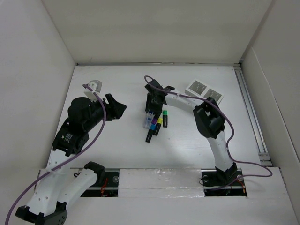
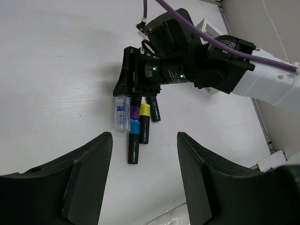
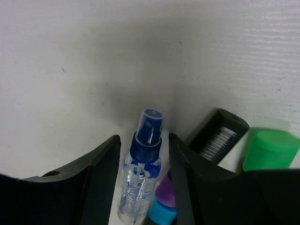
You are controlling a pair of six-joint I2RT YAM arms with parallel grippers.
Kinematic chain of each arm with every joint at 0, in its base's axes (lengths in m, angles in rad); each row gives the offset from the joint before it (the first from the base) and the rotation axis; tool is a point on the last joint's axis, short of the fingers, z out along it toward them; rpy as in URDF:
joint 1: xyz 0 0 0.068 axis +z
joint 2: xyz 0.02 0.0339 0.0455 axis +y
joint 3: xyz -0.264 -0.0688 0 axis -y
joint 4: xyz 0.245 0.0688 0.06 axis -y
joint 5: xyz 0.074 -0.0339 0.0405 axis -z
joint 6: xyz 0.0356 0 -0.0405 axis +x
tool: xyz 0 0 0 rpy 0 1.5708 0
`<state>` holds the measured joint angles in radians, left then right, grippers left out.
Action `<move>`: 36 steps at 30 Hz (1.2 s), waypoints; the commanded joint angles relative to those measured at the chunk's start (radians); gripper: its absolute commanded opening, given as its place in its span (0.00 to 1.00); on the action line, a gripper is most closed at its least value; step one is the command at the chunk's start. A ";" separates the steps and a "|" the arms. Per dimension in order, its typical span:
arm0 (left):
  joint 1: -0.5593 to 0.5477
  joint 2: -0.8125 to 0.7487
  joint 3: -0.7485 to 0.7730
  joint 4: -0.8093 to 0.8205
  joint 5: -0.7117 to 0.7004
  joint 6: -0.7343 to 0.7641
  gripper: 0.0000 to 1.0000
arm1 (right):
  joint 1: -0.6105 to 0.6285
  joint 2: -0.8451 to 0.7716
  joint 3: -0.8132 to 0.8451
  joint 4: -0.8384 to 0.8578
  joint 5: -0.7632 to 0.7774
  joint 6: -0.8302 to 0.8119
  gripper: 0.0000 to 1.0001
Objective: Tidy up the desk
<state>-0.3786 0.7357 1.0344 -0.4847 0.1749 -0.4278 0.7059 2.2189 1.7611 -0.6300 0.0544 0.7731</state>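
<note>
Desk (image 1: 117,152), white and walled, lies under both arms. Nearer, on the left, the left gripper (image 1: 118,105) hovers above bare tabletop, jaws wide and empty. Further in, at the middle, the right gripper (image 1: 150,111) reaches down, jaws parted, straddling a spray bottle (image 3: 142,180) lying on the desk just beside capped highlighters (image 1: 157,124).

Count on the worktop (image 1: 117,154):
- 1 clear spray bottle (image 2: 123,115), blue nozzle, lying mid-worktop
- 4 black-bodied highlighters just beside it: 1 with a purple cap (image 2: 135,112), 1 with a blue cap (image 2: 134,127), 1 with a yellow cap (image 2: 144,110), 1 with a green cap (image 3: 269,150)
- 1 white two-compartment pen holder (image 1: 204,91), toward the far right corner
</note>
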 commanded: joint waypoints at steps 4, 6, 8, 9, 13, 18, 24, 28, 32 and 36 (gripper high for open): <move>-0.003 -0.016 0.039 0.011 -0.018 0.011 0.54 | -0.008 0.039 0.081 -0.033 -0.005 0.014 0.47; -0.003 -0.016 0.041 0.009 -0.020 0.014 0.54 | -0.008 0.050 0.087 -0.033 -0.008 0.012 0.36; -0.003 -0.015 0.044 0.008 -0.029 0.017 0.54 | -0.008 0.053 0.089 -0.033 -0.013 0.017 0.29; -0.003 -0.013 0.046 0.008 -0.034 0.018 0.54 | -0.008 0.051 0.089 -0.031 -0.019 0.020 0.27; -0.003 -0.004 0.053 0.012 -0.040 0.024 0.54 | -0.008 0.019 0.094 -0.002 -0.045 0.034 0.05; -0.003 0.010 0.050 0.029 -0.034 0.020 0.54 | -0.017 -0.074 0.095 0.081 -0.178 0.060 0.00; -0.003 0.031 0.042 0.064 0.005 -0.008 0.54 | -0.055 -0.215 0.112 0.177 -0.231 0.066 0.00; -0.003 0.016 0.030 0.075 0.008 -0.022 0.54 | -0.160 -0.336 0.075 0.193 -0.209 0.039 0.00; -0.003 -0.004 0.013 0.078 0.002 -0.034 0.54 | -0.319 -0.476 -0.006 0.191 -0.144 -0.009 0.00; -0.003 -0.021 -0.005 0.095 -0.003 -0.054 0.54 | -0.465 -0.544 -0.035 0.188 0.002 -0.113 0.00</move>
<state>-0.3786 0.7330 1.0424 -0.4431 0.1673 -0.4583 0.2863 1.7145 1.7630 -0.4637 -0.0692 0.7486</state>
